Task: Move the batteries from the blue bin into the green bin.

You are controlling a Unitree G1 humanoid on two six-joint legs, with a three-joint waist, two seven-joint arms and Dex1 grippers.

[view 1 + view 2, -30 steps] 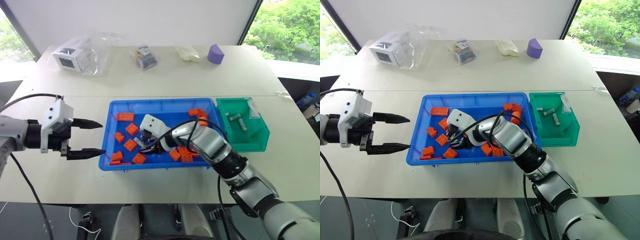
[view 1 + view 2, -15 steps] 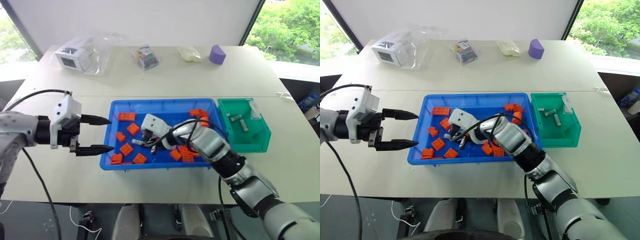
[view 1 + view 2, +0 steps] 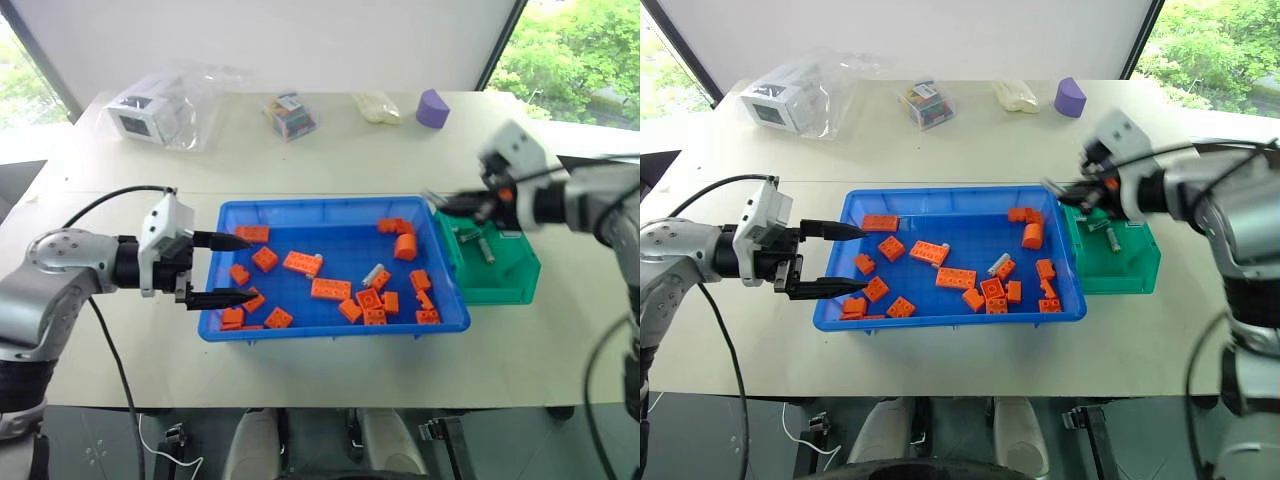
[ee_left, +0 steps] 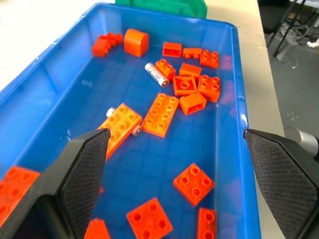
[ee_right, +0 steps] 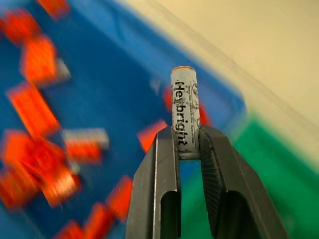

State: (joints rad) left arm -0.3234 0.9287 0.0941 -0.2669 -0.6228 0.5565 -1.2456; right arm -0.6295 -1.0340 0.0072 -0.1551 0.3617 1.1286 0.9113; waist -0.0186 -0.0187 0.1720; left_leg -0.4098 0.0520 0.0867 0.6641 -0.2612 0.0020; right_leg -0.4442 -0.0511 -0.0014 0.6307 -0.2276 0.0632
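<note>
The blue bin (image 3: 330, 203) holds several orange bricks and loose batteries: one battery (image 3: 376, 273) lies near the middle, and another (image 4: 156, 74) shows in the left wrist view. My right gripper (image 3: 447, 205) hangs over the border between the blue bin and the green bin (image 3: 500, 275). It is shut on an upright silver battery (image 5: 183, 112). Three more batteries (image 3: 478, 243) lie in the green bin. My left gripper (image 3: 245, 268) is open with nothing between its fingers, its tips just over the blue bin's left rim.
At the back of the table lie a clear plastic bag with a white box (image 3: 160, 115), a small clear box of coloured bits (image 3: 290, 112), a white packet (image 3: 375, 105) and a purple block (image 3: 432, 107). The green bin sits close to the table's right edge.
My right gripper shut on a battery in the blue bin, lifted out and swung right to the green bin's edge. My left gripper slid right to the blue bin's rim.
</note>
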